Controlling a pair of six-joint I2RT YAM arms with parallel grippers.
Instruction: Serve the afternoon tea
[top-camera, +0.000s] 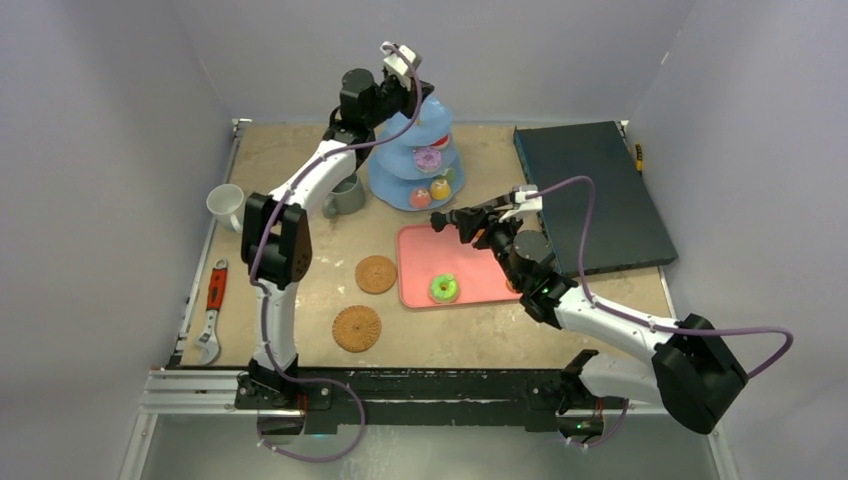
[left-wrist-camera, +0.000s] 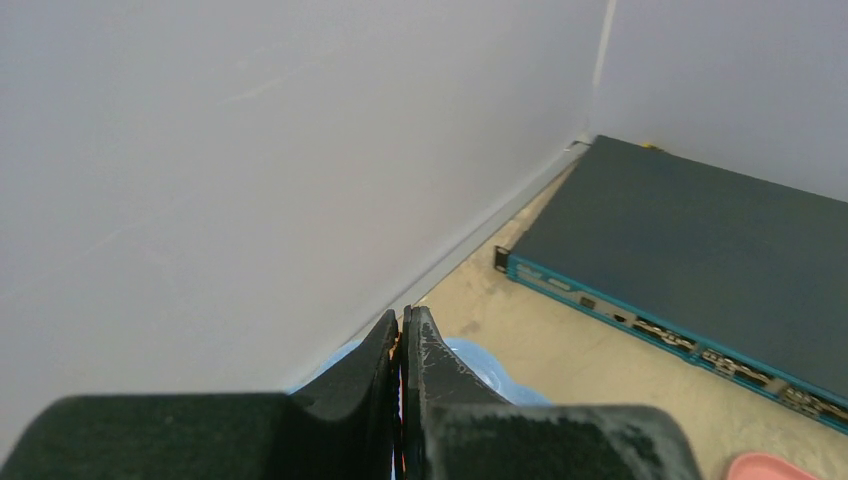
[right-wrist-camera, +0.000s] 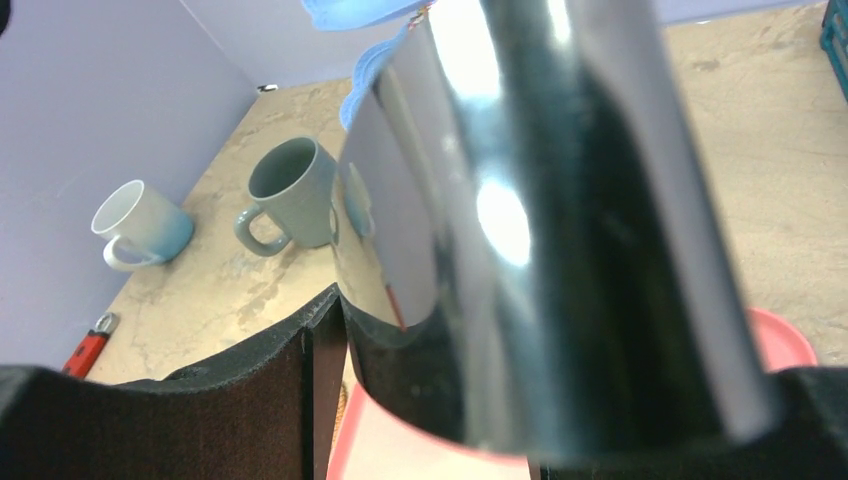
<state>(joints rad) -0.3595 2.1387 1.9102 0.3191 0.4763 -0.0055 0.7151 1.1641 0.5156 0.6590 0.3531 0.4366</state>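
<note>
The blue three-tier stand (top-camera: 412, 165) stands at the back and carries a purple doughnut (top-camera: 428, 158) and two cupcakes (top-camera: 440, 188). My left gripper (top-camera: 408, 95) (left-wrist-camera: 402, 325) is at the stand's top, jaws pressed together on a thin sliver that looks like its top handle; the stand's blue rim (left-wrist-camera: 490, 368) shows below. My right gripper (top-camera: 465, 222) (right-wrist-camera: 540, 400) holds the shiny black tongs (top-camera: 440, 220) (right-wrist-camera: 540, 220) over the pink tray (top-camera: 420, 245). A green doughnut (top-camera: 444, 288) lies on the tray. The grey-green mug (top-camera: 345, 195) (right-wrist-camera: 295, 185), white mug (top-camera: 226, 203) (right-wrist-camera: 140, 222) and two coasters (top-camera: 376, 274) (top-camera: 357, 328) sit on the left.
A dark flat box (top-camera: 590, 195) (left-wrist-camera: 700, 250) lies at the back right. A red-handled wrench (top-camera: 213, 300) (right-wrist-camera: 88, 348) lies at the left edge. Grey walls close in the back and sides.
</note>
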